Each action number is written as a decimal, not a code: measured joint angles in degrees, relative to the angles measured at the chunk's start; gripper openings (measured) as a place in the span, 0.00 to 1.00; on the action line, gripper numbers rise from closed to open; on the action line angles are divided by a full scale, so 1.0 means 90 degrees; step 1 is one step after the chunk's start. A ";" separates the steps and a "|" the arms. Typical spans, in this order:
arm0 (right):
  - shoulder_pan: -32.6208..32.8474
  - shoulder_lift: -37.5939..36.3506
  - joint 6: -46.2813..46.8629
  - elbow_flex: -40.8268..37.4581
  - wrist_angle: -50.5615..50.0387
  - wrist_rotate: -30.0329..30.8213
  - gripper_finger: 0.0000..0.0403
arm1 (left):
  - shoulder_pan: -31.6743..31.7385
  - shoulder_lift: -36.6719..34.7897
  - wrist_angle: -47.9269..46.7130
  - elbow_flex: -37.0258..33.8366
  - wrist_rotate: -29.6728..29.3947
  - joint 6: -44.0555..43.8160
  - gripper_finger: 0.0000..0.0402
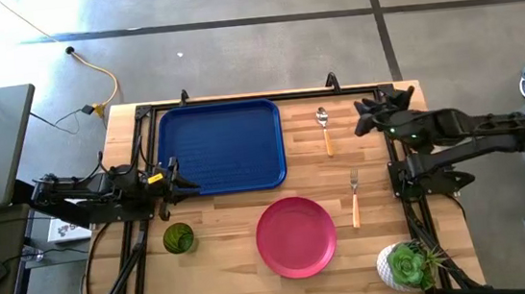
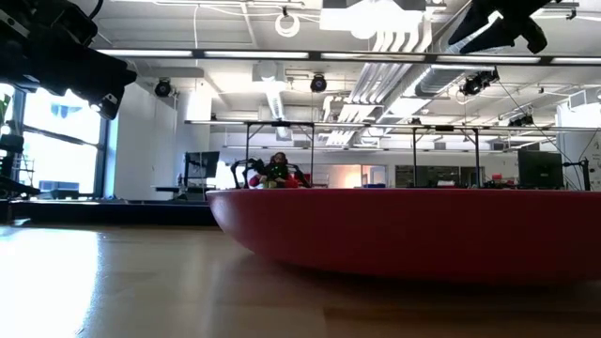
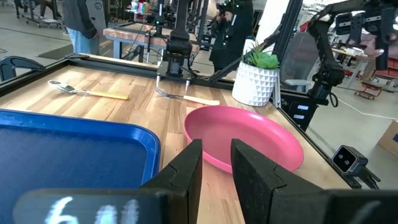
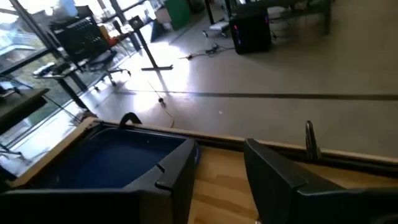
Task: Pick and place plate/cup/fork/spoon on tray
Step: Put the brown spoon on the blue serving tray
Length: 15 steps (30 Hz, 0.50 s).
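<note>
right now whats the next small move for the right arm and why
Probably lower the right tool onto the spoon. Its fingers are open, it hovers just beside the spoon, and the tray holds nothing yet. The left tool waits at the tray's edge.

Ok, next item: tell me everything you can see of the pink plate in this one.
The plate is round, shallow and pink-red, apparently plastic, with a low raised rim. It lies flat and right side up on the wooden table, empty, just in front of the blue tray and apart from it. The fork lies beside it without touching. Neither gripper touches it.
</note>
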 joint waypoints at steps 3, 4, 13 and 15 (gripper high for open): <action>-0.0379 0.0438 0.0234 0.0196 -0.0144 -0.0546 0.40 | 0.0000 0.0001 0.0000 -0.0001 0.0000 -0.0001 0.19; -0.0536 0.0573 0.0231 0.0251 -0.0151 -0.0813 0.42 | 0.0000 0.0001 0.0000 -0.0001 0.0000 -0.0001 0.19; -0.2044 0.1751 0.0243 0.0594 -0.0178 -0.3129 0.47 | 0.0000 -0.0001 0.0002 -0.0001 0.0000 -0.0001 0.19; -0.2254 0.1958 0.0283 0.0632 -0.0184 -0.3487 0.47 | 0.0000 0.0001 0.0002 0.0001 0.0000 -0.0001 0.19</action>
